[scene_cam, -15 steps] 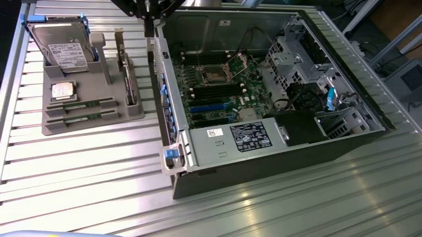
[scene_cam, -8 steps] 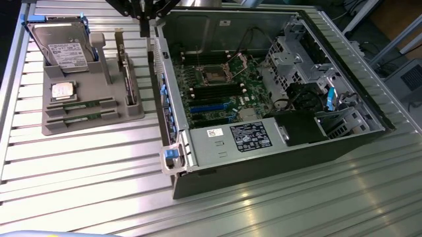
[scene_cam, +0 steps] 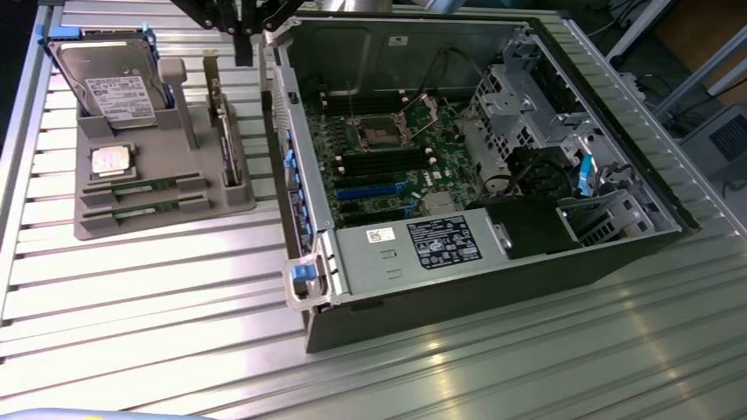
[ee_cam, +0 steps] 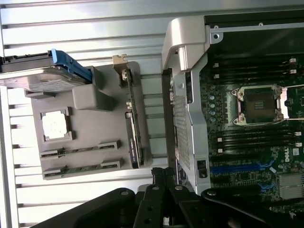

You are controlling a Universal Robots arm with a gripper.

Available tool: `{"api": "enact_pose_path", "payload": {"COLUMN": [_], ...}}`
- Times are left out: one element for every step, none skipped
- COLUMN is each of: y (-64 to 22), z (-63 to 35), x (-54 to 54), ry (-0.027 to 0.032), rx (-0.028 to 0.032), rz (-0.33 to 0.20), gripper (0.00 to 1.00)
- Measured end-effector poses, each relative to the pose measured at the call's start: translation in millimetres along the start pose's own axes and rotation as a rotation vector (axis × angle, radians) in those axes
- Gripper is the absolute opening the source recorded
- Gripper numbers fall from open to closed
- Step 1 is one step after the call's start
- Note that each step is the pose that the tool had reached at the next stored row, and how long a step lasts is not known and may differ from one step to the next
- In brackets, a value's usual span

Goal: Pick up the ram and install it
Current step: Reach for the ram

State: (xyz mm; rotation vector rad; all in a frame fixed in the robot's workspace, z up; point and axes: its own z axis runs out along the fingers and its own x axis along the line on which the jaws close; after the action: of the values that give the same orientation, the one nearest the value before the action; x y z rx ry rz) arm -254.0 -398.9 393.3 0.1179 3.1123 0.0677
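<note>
A ram stick (scene_cam: pixel 143 186) stands on its long edge in a slot near the front edge of a grey tray (scene_cam: pixel 117 229). A second ram stick (scene_cam: pixel 149 208) stands in the next slot, parallel to it and closer to that edge. In the wrist view the two show as thin green strips (ee_cam: pixel 80 150) and (ee_cam: pixel 81 168) between grey end blocks.

On the same tray, a square processor chip (scene_cam: pixel 111 162) sits just behind the sticks. A silver hard drive (scene_cam: pixel 111 74) with blue rails stands tilted at the back edge. A dark expansion card (scene_cam: pixel 224 131) stands on edge along the side nearest the computer case (scene_cam: pixel 467 289). The case lies open just beside the tray on the slatted metal tabletop (scene_cam: pixel 175 350), showing its motherboard (scene_cam: pixel 391 162).

The gripper (scene_cam: pixel 243 54) hangs above the tray's back corner, by the case wall, well apart from both sticks. Its black fingers (ee_cam: pixel 164 176) are drawn together, clamped on nothing and touching nothing.
</note>
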Motion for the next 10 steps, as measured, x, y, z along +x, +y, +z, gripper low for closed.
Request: {"api": "enact_pose_path", "payload": {"y": [-0.1,-0.2,-0.3,-0.4,-0.6,-0.7,-0.8,-1.0,-1.1,-1.2], "z": [0.0,0.0,-0.1,-0.2,-0.2,-0.2,-0.3,-0.3,-0.4,-0.4], "x": [1.6,3.3,4.1,5.9,7.8,9.1,11.2,12.7,14.1,15.5], "ry": [0.0,0.0,0.0,0.0,-0.0001,-0.0001,0.0,0.0,0.0,-0.0001], "rx": [0.0,-0.0001,0.0,0.0,-0.0001,0.0,0.0,-0.0001,-0.0001,-0.0001], "rz": [0.0,0.0,0.0,0.0,0.0,0.0,0.0,0.0,0.0,0.0], "gripper": [0.1,0.1,0.1,0.1,0.1,0.1,0.1,0.1,0.1,0.1]}}
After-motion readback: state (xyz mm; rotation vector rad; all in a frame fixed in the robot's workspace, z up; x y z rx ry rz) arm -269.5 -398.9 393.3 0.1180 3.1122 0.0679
